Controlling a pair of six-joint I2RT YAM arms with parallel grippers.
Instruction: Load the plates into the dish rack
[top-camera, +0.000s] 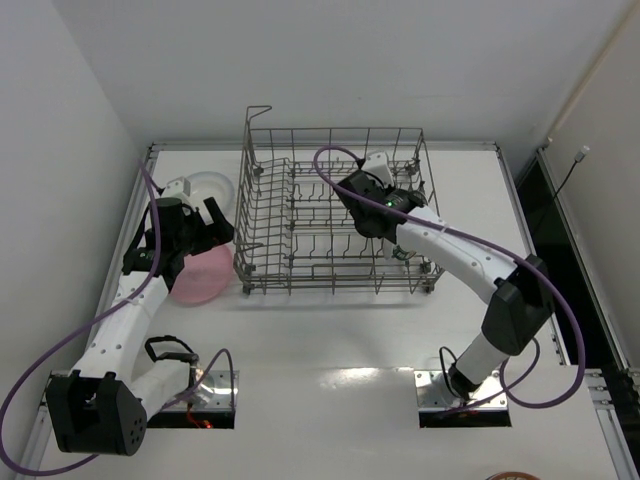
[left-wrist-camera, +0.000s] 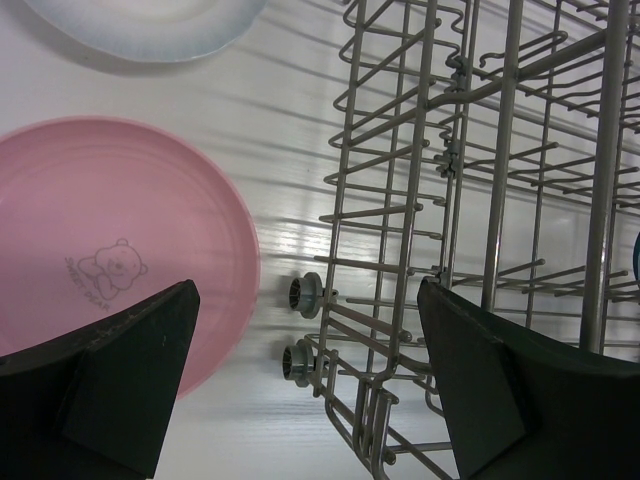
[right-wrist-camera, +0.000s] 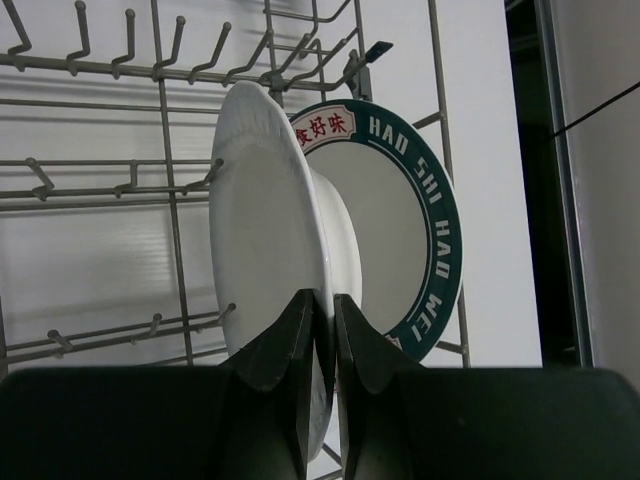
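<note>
asking (pupil): how far along?
answering (tutor): round white plate with teal lettered rim (right-wrist-camera: 405, 215) stands in grey wire dish rack (top-camera: 255, 210); right gripper (right-wrist-camera: 322, 302) clamped on plain white plate (right-wrist-camera: 262, 230) beside it. left gripper (left-wrist-camera: 307, 300), jaws apart, hovers by round pink plate (left-wrist-camera: 90, 230); pale plate (left-wrist-camera: 150, 25) waits on white bench (top-camera: 330, 350), white walls (top-camera: 60, 120).

I see bright, even overhead light, glare on the near table (top-camera: 330, 380), and soft striped shadows beside the dish rack (left-wrist-camera: 420, 200) in the left wrist view.
</note>
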